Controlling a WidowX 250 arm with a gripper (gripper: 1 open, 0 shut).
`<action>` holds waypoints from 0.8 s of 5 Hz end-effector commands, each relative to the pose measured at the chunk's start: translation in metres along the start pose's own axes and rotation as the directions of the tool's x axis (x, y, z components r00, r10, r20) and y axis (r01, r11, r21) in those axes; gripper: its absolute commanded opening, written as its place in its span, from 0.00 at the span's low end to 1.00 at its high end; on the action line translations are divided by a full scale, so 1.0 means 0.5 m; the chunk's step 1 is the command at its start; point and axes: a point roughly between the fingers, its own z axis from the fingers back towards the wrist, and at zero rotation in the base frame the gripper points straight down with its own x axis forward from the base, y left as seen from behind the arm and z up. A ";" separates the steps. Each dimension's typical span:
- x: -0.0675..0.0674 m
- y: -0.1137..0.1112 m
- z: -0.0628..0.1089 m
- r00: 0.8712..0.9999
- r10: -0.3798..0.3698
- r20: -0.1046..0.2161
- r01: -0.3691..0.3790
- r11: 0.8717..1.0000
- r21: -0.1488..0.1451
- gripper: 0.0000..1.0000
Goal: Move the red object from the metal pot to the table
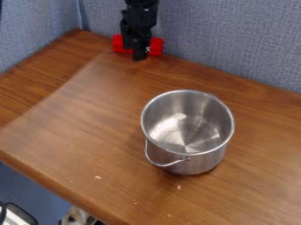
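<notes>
Where tabletop (83,114) ends, block (156,46)

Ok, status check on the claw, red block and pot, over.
Claw down at red block, grip unclear. Block on tabletop, far edge. Pot upright, empty, clear of claw.

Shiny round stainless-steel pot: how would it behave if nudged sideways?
The stainless-steel pot would probably slide upright, given its broad, squat body. It looks rigid and likely light for its size, being hollow, while its thin wire handle might swing.
</notes>
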 end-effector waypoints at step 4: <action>-0.029 -0.003 0.071 0.998 0.015 0.059 -0.016 1.000 0.026 0.00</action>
